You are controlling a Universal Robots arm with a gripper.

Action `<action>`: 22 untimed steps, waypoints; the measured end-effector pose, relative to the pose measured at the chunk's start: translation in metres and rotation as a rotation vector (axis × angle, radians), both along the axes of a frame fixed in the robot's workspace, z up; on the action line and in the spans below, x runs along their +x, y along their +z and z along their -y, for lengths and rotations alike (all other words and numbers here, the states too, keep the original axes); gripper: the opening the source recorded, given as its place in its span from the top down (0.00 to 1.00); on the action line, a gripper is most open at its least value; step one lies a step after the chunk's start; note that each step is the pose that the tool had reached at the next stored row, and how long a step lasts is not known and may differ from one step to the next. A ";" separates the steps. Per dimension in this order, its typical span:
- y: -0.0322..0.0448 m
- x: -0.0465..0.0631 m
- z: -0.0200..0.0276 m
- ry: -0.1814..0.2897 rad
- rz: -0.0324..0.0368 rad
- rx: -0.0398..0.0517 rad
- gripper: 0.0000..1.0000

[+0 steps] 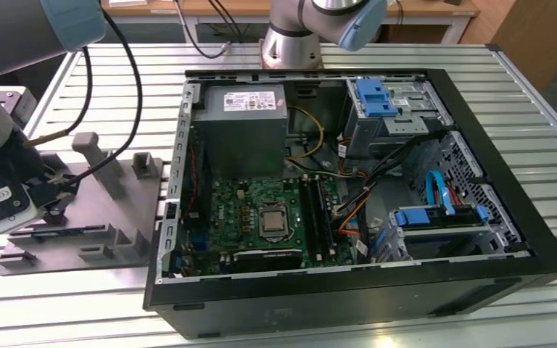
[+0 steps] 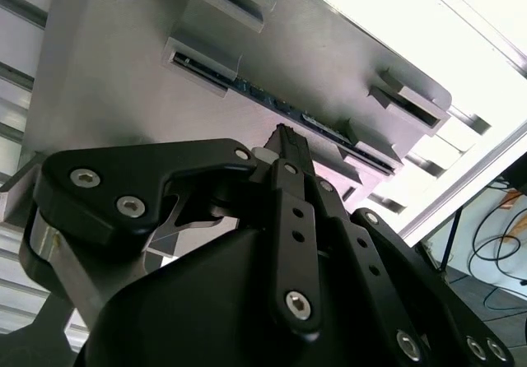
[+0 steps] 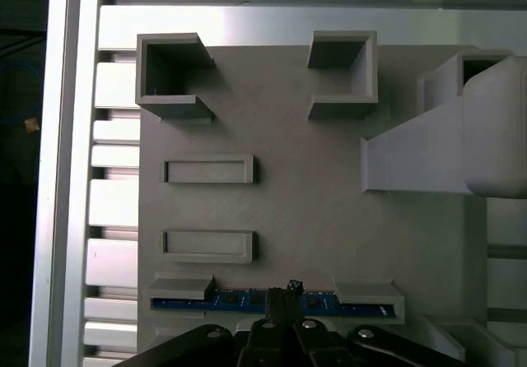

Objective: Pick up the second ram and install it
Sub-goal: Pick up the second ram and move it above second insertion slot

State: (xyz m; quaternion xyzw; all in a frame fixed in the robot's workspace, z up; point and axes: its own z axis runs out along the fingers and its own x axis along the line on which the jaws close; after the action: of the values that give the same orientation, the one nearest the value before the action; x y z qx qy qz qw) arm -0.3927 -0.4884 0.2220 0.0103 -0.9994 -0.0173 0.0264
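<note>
The second ram [image 3: 230, 302] is a blue-green strip with black chips. It stands on edge in two end holders of the grey fixture plate [image 3: 296, 211] and also appears in the second wrist view [image 2: 247, 87]. My gripper [image 3: 288, 289] hangs over the strip's middle with its black fingers closed together, tips at the strip's top edge [image 2: 286, 135]. Contact cannot be made out. In the exterior view the gripper [image 1: 54, 212] is low over the fixture [image 1: 114, 210] at that view's left.
The open computer case [image 1: 539, 254] lies to the exterior view's right of the fixture, with the motherboard [image 1: 259, 217], black memory slots [image 1: 318, 214] and power supply [image 1: 244, 123] inside. Empty holders [image 3: 207, 169] and tall grey posts [image 1: 99, 163] rise from the fixture.
</note>
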 end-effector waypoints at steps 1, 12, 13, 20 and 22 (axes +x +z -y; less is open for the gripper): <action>0.0000 0.000 0.0000 0.000 0.0000 -0.0001 0.90; -0.0001 0.000 0.0000 0.092 0.0001 -0.0003 0.90; -0.0001 0.000 0.0000 0.110 0.0001 -0.0003 0.90; -0.0003 0.000 0.0000 0.238 0.0001 -0.0004 0.90; -0.0003 0.000 0.0000 0.275 0.0000 -0.0003 0.90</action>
State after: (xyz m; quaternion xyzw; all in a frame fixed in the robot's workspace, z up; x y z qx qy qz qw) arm -0.3927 -0.4884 0.2217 0.1470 -0.9886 -0.0134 0.0285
